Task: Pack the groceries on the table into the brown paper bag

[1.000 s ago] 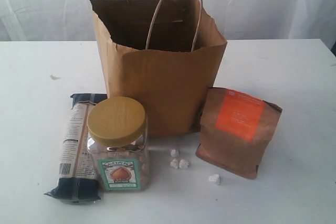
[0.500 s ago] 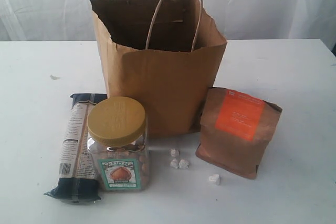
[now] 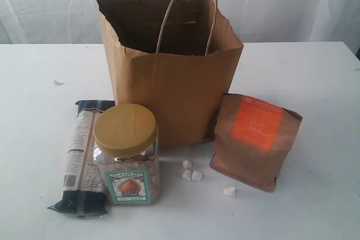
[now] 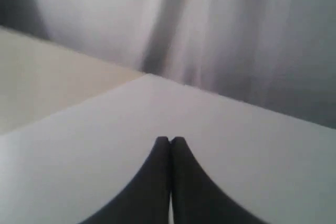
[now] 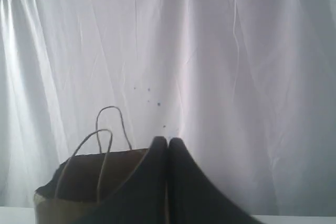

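Left claw (image 4: 169,140) and right claw (image 5: 167,140) both pinched together; your jar (image 3: 126,155) sits seven o'clock of the bag (image 3: 180,94), pouch (image 3: 256,139) at four.

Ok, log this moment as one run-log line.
paper bag: upright, open | on table: nut jar, long packet, orange-labelled pouch | left gripper: shut, empty | right gripper: shut, empty

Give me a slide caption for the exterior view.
Open brown paper bag on white table, nut jar, packet and pouch in front.
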Robot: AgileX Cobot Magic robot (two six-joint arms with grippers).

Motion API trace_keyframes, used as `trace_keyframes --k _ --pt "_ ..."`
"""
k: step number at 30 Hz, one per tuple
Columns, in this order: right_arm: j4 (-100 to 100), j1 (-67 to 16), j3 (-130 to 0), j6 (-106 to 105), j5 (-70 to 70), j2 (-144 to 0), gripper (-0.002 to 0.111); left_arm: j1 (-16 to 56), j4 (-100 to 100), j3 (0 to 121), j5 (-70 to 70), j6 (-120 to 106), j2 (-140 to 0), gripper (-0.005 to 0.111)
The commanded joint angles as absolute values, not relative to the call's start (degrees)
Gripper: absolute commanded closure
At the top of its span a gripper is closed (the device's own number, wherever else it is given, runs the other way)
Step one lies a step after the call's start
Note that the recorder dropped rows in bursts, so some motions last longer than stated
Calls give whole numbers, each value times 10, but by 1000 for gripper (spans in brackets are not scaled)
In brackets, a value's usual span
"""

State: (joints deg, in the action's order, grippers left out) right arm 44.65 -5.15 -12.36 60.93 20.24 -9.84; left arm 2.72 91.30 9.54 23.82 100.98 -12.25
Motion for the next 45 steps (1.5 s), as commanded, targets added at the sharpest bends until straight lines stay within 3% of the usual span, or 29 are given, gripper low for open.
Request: trace_keyframes --k 1,5,8,12,13,15,19,23,26,30,39,45 --pt "625 -51 -246 624 133 -231 108 30 999 122 -119 890 -90 107" --pt "739 -51 -325 624 -27 -381 108 30 999 101 -422 749 -96 107" --pt "687 -51 -357 610 -242 -496 108 30 999 85 -457 699 -97 107" --pt "477 -51 -417 247 -460 -659 108 30 999 84 -307 767 -97 107" --pt "304 -56 -465 95 -510 -710 108 30 999 83 -158 958 -106 107" --pt "119 -62 -530 -20 -542 -742 108 30 999 58 -13 1163 -133 107" --pt "44 -92 -648 -197 -645 -738 108 30 999 55 -10 1096 -211 107" --pt "-72 -182 -662 -356 -634 -746 104 30 999 57 56 1089 -241 107" --pt "-37 -228 -662 -384 -621 -756 80 30 999 58 56 1092 -240 107" --pt "-51 -229 -654 -357 -563 -756 55 30 999 63 -92 1093 -240 107" --pt "-82 -229 -610 -361 -501 -756 54 30 999 94 -279 1094 -240 107" --pt "-76 -229 -596 -361 -471 -756 54 36 999 94 -325 1094 -240 107"
